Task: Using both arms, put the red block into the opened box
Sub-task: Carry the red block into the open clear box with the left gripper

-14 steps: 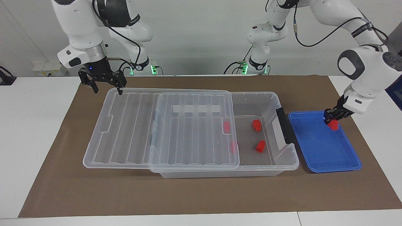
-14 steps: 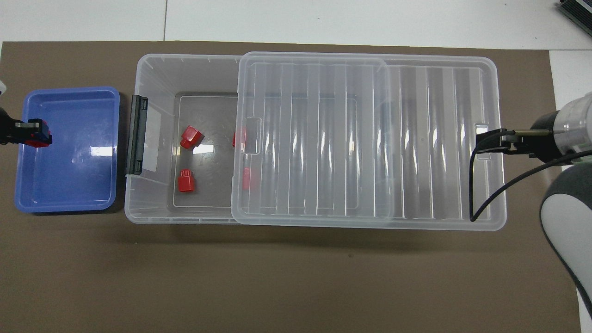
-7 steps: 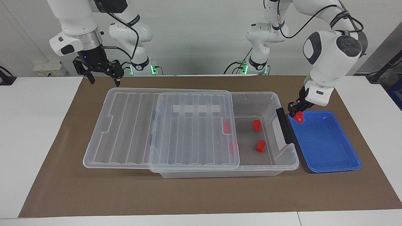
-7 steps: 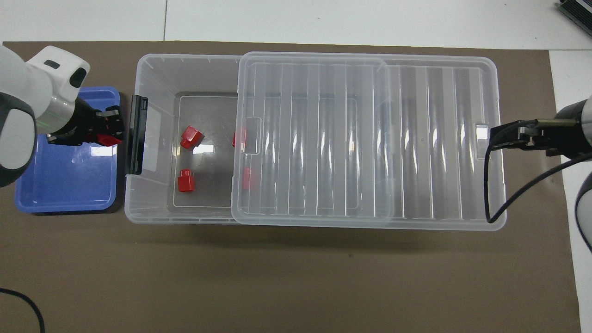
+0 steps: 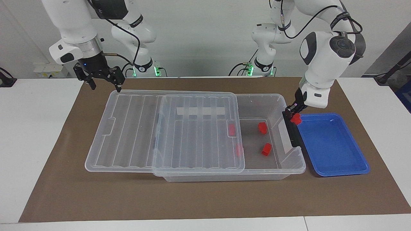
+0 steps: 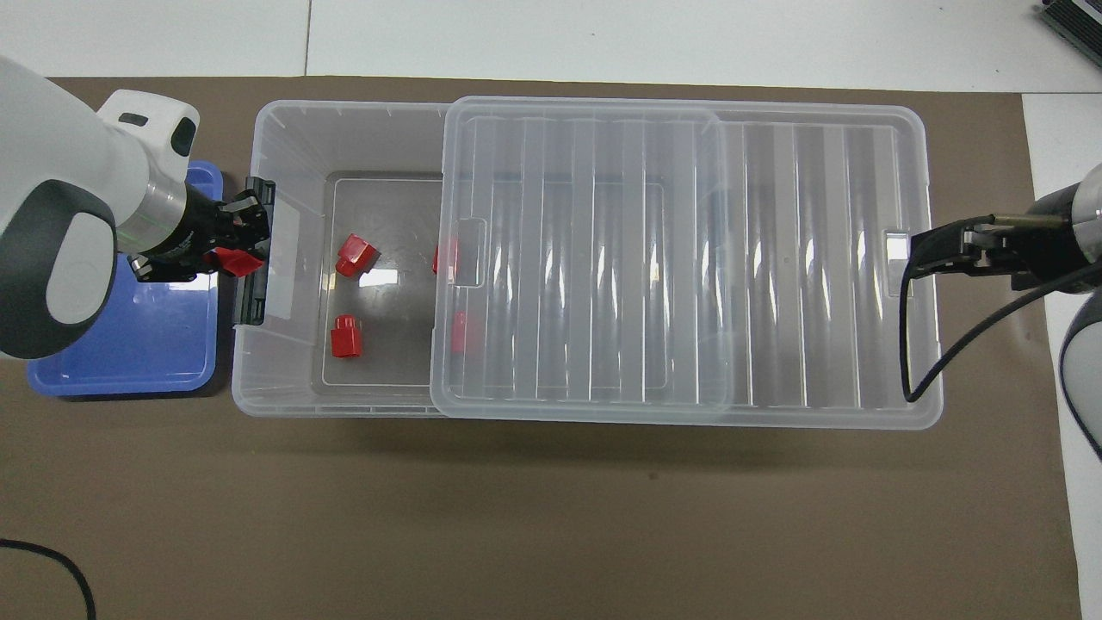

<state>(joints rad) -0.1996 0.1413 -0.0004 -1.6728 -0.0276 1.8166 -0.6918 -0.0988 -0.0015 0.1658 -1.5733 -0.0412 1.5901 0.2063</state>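
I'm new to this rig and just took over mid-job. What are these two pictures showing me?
Two white robot arms work at a table. One picture faces them; the other looks down from above their end. On the brown mat lies a clear box, its lid slid aside, with four red blocks inside. Beside it sits a blue tray. The left end effector is shut on a red block over the box's black clip. The right end effector waits open above the lid's end.

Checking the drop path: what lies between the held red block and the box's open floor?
Only the box's black clip and end wall, seen in the facing view.
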